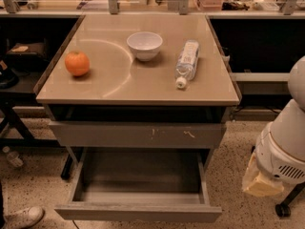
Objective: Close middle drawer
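Observation:
The middle drawer (138, 213) is pulled far out at the bottom of the table. Its plain grey front panel faces me and its grey box interior (140, 175) holds nothing that I can see. Above it is the taller grey front (138, 135) with pale scratch marks, pushed in. My arm's white body (286, 142) is at the right edge of the view. The gripper (259, 182), a pale yellowish end piece, hangs low to the right of the open drawer, apart from it and level with its right side wall.
On the tan tabletop (119, 87) lie an orange (77, 63), a white bowl (144, 45) and a plastic bottle (187, 62) on its side. A chair caster (282, 210) is at the lower right. A shoe (23, 217) is at the lower left, and dark shelves flank the table.

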`<state>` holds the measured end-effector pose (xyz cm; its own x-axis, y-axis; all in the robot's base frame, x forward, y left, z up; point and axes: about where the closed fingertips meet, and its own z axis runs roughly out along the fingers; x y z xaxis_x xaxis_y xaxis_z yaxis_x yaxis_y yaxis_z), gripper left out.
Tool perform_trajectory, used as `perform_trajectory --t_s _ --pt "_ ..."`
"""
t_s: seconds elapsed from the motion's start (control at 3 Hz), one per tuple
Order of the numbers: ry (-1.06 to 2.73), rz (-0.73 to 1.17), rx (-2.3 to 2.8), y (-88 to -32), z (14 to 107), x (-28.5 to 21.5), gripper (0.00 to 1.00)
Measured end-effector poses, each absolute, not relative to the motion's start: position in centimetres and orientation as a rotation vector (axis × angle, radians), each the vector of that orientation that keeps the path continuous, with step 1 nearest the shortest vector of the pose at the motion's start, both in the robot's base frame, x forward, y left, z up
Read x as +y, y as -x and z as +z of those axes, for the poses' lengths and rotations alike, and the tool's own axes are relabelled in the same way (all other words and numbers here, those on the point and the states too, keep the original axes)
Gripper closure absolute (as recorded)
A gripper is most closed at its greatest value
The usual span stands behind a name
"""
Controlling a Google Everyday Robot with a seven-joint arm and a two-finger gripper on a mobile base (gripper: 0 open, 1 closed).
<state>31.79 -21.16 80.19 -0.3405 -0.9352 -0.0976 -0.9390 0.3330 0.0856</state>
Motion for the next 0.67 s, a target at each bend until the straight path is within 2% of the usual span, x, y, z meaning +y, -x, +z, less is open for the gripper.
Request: perform_trajectory --t_s 0.33,0.67 --pt "1.786 0.197 2.540 -31.8 80.2 -21.2 1.00" --pt "1.773 0.329 2.571 -30.0 76.3 -19.5 1.00"
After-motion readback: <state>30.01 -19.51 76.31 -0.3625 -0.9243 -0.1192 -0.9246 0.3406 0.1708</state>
